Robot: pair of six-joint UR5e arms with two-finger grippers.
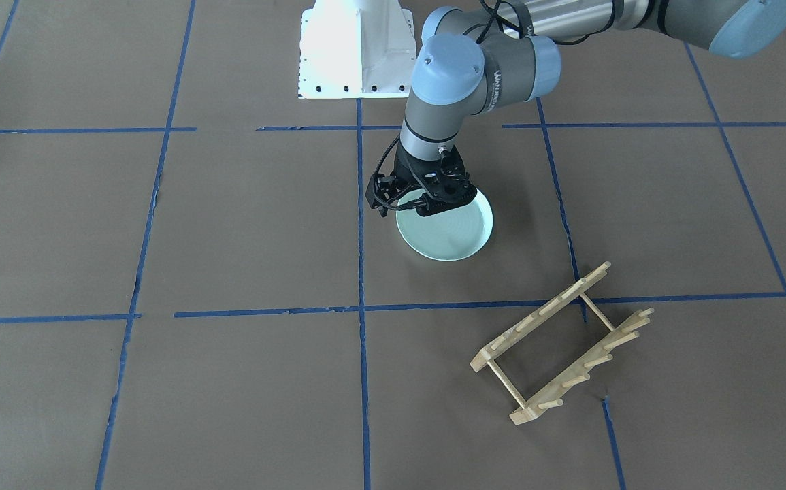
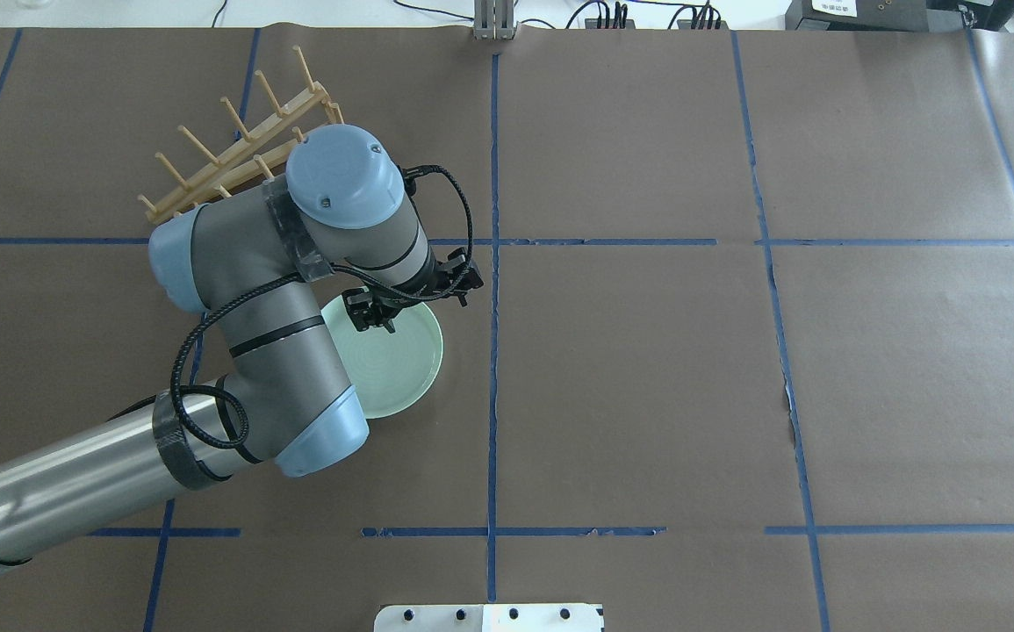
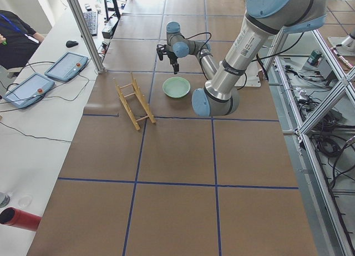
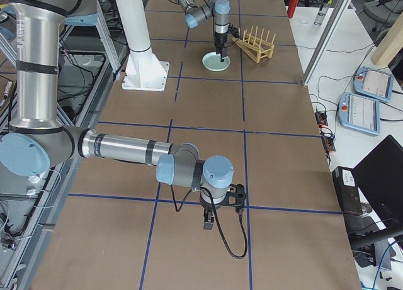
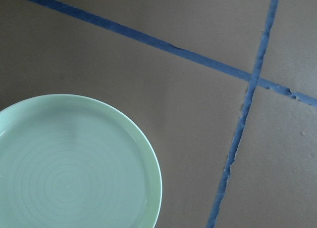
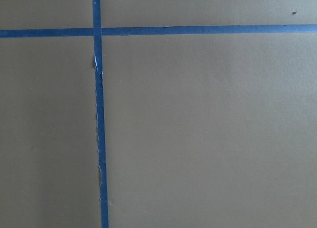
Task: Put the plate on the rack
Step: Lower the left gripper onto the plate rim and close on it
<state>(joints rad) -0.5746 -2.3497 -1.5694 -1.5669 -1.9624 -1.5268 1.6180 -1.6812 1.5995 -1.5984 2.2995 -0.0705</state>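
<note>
At the rim of the plate (image 1: 450,235), the left jaws are open; arm lettering (image 1: 498,85) unreadable

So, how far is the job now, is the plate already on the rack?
Nothing is finished yet. The plate lies flat on the table, apart from the empty rack. In hand: the left gripper is at the plate's rim; it holds nothing yet. Remaining: lift, carry, set it between the pegs.
</note>
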